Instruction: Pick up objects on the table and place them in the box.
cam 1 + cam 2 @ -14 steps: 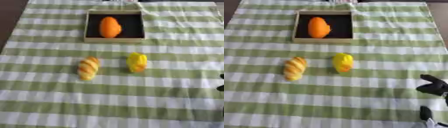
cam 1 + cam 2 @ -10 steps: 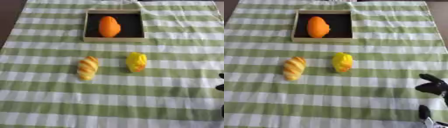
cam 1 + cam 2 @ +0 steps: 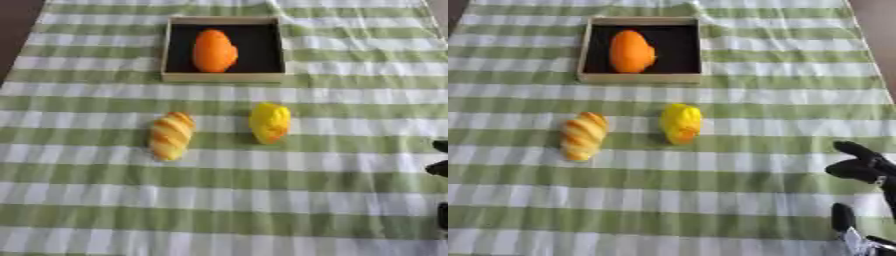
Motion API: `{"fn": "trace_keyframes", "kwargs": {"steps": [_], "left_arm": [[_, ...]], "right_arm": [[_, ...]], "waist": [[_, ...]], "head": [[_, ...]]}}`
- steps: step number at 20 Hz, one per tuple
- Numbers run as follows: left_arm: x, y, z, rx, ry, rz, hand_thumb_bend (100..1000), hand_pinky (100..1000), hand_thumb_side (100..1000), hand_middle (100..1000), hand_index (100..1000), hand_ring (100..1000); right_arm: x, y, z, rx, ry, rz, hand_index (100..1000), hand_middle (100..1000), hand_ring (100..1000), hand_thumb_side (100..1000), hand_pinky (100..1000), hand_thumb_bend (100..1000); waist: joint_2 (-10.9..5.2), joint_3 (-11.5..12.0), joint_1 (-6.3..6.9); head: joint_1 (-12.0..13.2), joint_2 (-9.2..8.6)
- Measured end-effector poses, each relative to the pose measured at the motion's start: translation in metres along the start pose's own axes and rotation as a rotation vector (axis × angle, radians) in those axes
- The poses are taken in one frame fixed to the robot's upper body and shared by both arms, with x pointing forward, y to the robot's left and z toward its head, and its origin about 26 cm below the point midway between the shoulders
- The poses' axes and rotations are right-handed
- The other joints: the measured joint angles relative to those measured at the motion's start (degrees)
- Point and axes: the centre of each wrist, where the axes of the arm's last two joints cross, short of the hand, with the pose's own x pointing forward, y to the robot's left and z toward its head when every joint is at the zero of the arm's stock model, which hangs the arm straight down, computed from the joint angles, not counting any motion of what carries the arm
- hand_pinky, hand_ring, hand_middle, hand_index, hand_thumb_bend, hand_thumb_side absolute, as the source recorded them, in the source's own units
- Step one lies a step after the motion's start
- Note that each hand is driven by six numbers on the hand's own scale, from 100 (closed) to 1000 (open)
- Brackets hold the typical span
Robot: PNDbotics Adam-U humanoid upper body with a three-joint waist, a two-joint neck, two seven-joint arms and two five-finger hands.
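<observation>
Awaiting pickup on worktop (image 3: 798,55): bread (image 3: 583,135) and yellow item (image 3: 681,122), both likely light, rounded; grip across middle. Orange item (image 3: 632,51) in box (image 3: 639,77). Right hand (image 3: 866,169) open, low right

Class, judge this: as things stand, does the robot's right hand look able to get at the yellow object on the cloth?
Probably yes. The right hand sits at the lower right, and only bare striped cloth lies between it and the yellow object.
</observation>
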Motion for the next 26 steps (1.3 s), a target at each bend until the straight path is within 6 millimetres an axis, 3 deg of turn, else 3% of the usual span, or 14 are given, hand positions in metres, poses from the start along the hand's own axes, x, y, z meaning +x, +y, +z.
{"fn": "trace_keyframes", "kwargs": {"steps": [7,12,14,26], "left_arm": [[0.0,0.0,0.0,-0.001,0.004,0.002,100,756,567,652,822,745],[0.0,0.0,-0.001,-0.005,0.007,0.003,100,757,568,653,822,746],[0.001,-0.001,-0.001,-0.009,0.01,0.005,100,757,567,653,822,746],[0.001,-0.006,-0.003,-0.03,0.009,0.019,100,757,567,653,822,746]], "right_arm": [[-0.004,-0.016,-0.011,0.027,-0.028,-0.008,780,659,910,470,940,100],[-0.004,-0.022,-0.011,0.109,-0.033,-0.009,801,690,933,463,944,100],[-0.005,-0.027,-0.016,0.175,-0.041,0.013,808,704,941,442,945,100],[-0.011,-0.061,-0.103,0.426,-0.127,0.135,828,757,960,345,952,100]], "waist": [[-0.55,-0.03,-0.24],[-2.38,0.35,-1.96],[-2.45,0.33,-1.83],[-2.91,2.33,-1.73]], "head": [[0.02,0.02],[-0.15,0.1],[-0.3,0.33],[-2.62,0.51]]}}
